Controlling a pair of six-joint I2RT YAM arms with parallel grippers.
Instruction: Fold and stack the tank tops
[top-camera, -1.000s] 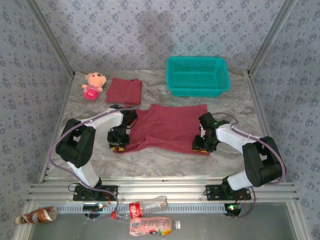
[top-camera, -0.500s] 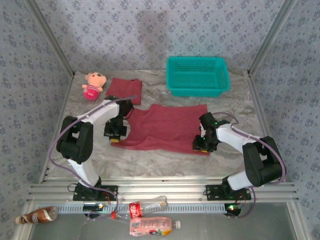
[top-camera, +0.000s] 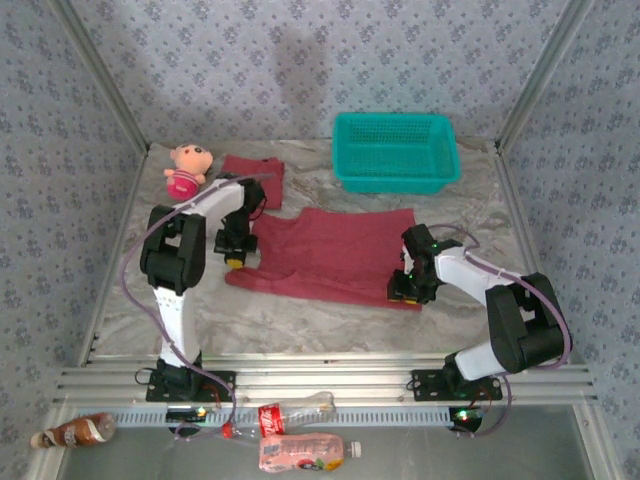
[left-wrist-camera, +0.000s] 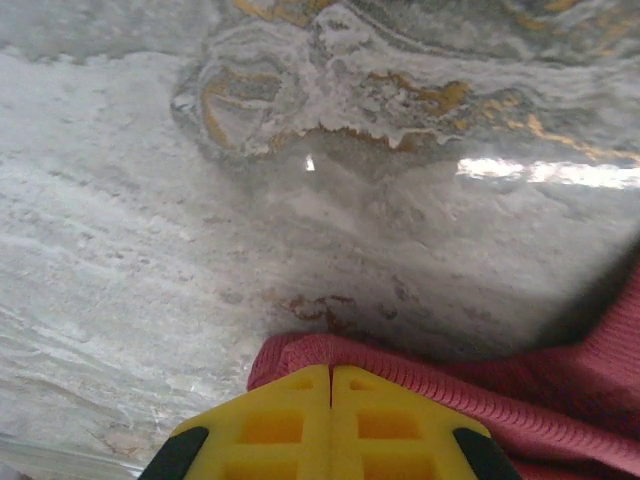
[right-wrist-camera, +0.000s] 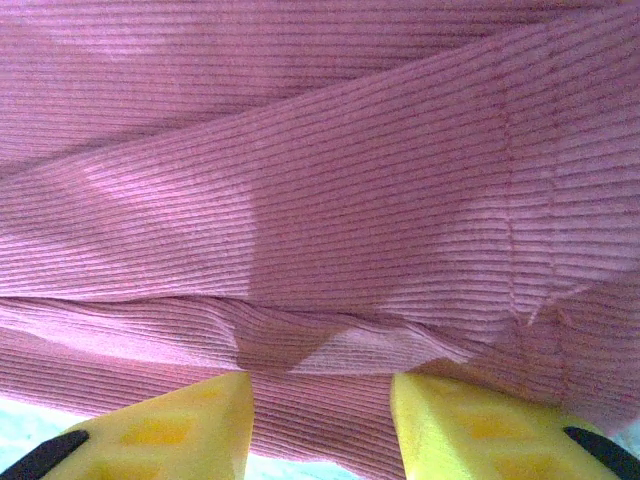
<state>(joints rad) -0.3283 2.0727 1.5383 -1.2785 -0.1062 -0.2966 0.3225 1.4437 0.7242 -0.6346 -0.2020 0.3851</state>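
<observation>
Step in hand: fold of second top, set-up of first crease. One top is finished, a folded top (top-camera: 264, 172) at the far left of the table (top-camera: 300, 325), just beside the doll (top-camera: 186, 170). The spread top (top-camera: 335, 250) lies flat mid-table, between the two arms and near of the basket (top-camera: 396, 183), apart from it. Left tool (top-camera: 236, 250) sits at the spread top's left edge; in the left wrist view its yellow fingers (left-wrist-camera: 285, 425) meet with no gap and a rolled hem of the maroon cloth comes out right at their tips, so I read it as pinched onto that hem. Right tool (top-camera: 411, 286) is low over the top's near right corner; its fingers (right-wrist-camera: 165, 425) stand about half apart with ribbed cloth and one shallow ridge running across the gap. That view is pressed too close to the cloth to say whether the tips bear on it, and nothing looks clamped. Judgement: the left side is ready to lift and the right is not. Next move calls for the right tool to nip its corner, then both to carry their edges over together, low and level, so the crease comes out straight. Risk: left pulling alone would drag and skew the whole top. Stacking on the folded top comes after.
</observation>
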